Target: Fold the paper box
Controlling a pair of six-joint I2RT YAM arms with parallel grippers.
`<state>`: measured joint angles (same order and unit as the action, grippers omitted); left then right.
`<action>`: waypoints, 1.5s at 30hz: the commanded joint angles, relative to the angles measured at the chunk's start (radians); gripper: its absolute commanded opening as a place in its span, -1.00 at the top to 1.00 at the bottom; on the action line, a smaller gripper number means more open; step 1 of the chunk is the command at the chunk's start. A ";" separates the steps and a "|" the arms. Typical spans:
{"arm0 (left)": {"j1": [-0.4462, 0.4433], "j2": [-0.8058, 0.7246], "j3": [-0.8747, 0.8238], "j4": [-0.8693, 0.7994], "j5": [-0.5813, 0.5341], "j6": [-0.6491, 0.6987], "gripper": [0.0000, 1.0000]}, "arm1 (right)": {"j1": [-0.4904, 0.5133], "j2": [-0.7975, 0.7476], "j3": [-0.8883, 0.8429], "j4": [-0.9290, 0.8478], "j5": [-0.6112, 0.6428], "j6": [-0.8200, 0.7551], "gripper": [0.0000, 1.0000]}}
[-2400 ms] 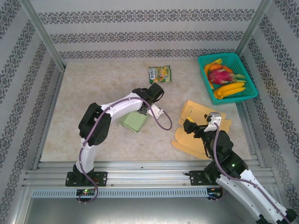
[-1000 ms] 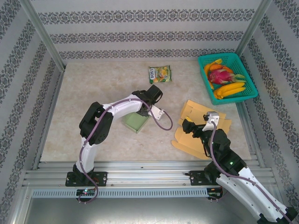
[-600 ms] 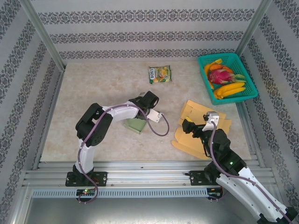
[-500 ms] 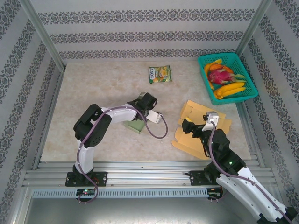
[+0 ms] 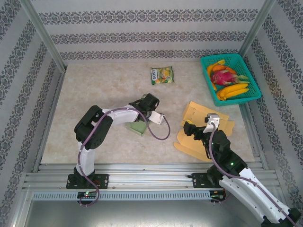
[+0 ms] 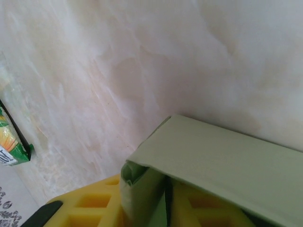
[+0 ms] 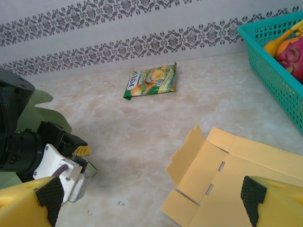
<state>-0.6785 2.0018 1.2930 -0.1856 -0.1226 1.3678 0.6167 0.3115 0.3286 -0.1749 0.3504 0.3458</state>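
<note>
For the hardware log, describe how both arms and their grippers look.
The left arm and the right arm have white rounded links, black joints and a purple cable looping alongside. The left gripper and the right gripper have yellow fingers with black textured pads.

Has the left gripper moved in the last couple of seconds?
Yes. The left gripper has drawn back from the snack packet, lower in the top view.
</note>
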 commanded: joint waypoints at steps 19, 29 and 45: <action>0.000 -0.221 0.049 -0.095 0.069 -0.162 0.26 | -0.016 0.053 -0.013 0.048 -0.017 0.007 -0.95; 0.000 -0.425 0.077 -0.160 0.105 -0.450 -0.91 | -0.017 0.089 -0.021 0.080 -0.047 0.002 -0.95; 0.027 -0.349 0.488 -0.803 -0.033 -1.512 -0.84 | -0.019 0.201 0.004 0.127 -0.175 0.041 -0.95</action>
<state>-0.6590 1.5982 1.7775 -0.7532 -0.1879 0.1123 0.6041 0.5137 0.3222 -0.0841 0.2134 0.3614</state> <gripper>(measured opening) 0.921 0.978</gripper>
